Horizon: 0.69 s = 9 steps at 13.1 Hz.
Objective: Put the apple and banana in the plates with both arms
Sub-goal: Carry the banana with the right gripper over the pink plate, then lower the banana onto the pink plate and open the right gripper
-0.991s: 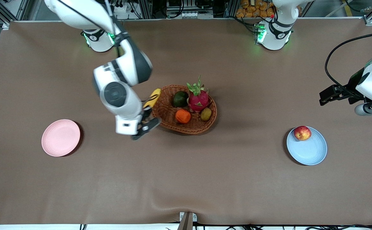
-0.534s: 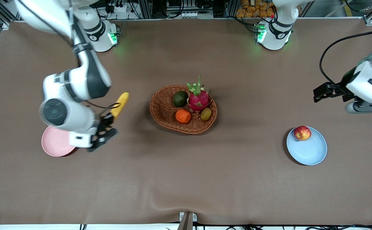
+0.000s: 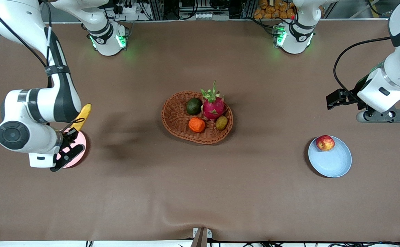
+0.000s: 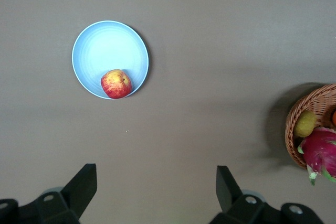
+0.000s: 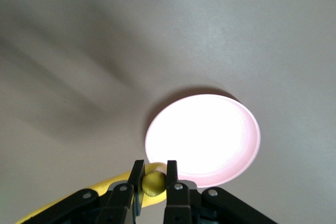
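Two plates are accounted for in the front view: the pale blue plate (image 3: 333, 161) toward the left arm's end of the counter (image 3: 200, 192) carries the apple (image 3: 325, 142) against its rim, and the pale pink plate (image 3: 78, 151) toward the right arm's end is largely covered by the right arm. The right gripper (image 3: 70, 144) hangs over that pink plate with its fingers pinched on the banana (image 3: 83, 116), which juts out past the plate's edge toward the robots' bases. The left gripper (image 3: 337, 99) waits in the air over bare counter, apart from the blue plate. A wicker basket (image 3: 182, 116) at mid-counter holds a dragon fruit (image 3: 213, 106), an orange fruit (image 3: 196, 124) and two greenish fruits. Left wrist view: the left fingers (image 4: 84, 182) stand spread wide with nothing between them; the apple (image 4: 116, 84) sits in the blue plate (image 4: 105, 45) below. Right wrist view: the right fingers (image 5: 137, 174) clamp one end of the banana (image 5: 152, 182), directly above the pink plate (image 5: 210, 129). Judgement: the banana is light, soft-fleshed and easily bruised, and held by one end it can droop or swing; a hold nearer mid-length would balance better. The apple looks firm, smooth and prone to roll on the shallow plate.
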Each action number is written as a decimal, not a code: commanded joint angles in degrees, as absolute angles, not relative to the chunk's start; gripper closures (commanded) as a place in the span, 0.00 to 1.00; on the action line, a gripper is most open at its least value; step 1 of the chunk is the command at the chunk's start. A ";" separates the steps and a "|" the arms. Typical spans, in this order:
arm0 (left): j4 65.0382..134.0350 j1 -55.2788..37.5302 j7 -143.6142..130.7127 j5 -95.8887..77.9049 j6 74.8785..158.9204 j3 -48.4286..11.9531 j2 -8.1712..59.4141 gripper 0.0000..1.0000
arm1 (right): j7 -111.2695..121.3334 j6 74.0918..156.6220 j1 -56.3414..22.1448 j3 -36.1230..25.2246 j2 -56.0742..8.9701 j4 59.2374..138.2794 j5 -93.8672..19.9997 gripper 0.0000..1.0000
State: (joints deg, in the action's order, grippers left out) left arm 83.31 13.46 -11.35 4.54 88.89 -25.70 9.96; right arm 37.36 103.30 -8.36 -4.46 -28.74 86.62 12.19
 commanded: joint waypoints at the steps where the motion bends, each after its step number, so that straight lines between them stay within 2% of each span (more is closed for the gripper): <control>1: 82.79 13.27 -12.30 4.39 88.07 -26.02 10.11 0.00 | 38.76 106.42 -7.74 -3.60 -30.32 85.43 20.36 1.00; 6: 82.88 13.27 -12.30 4.39 88.07 -26.02 10.11 0.00 | 45.43 114.68 -2.82 -3.60 -34.53 85.43 23.29 1.00; 9: 82.88 13.27 -12.30 4.48 88.07 -26.02 10.02 0.00 | 45.44 115.40 -1.59 -3.60 -37.52 85.43 23.64 1.00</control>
State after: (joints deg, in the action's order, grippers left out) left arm 83.32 13.32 -11.35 4.54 88.89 -25.79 10.16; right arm 42.82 113.85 -2.68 -4.39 -35.45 86.51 21.74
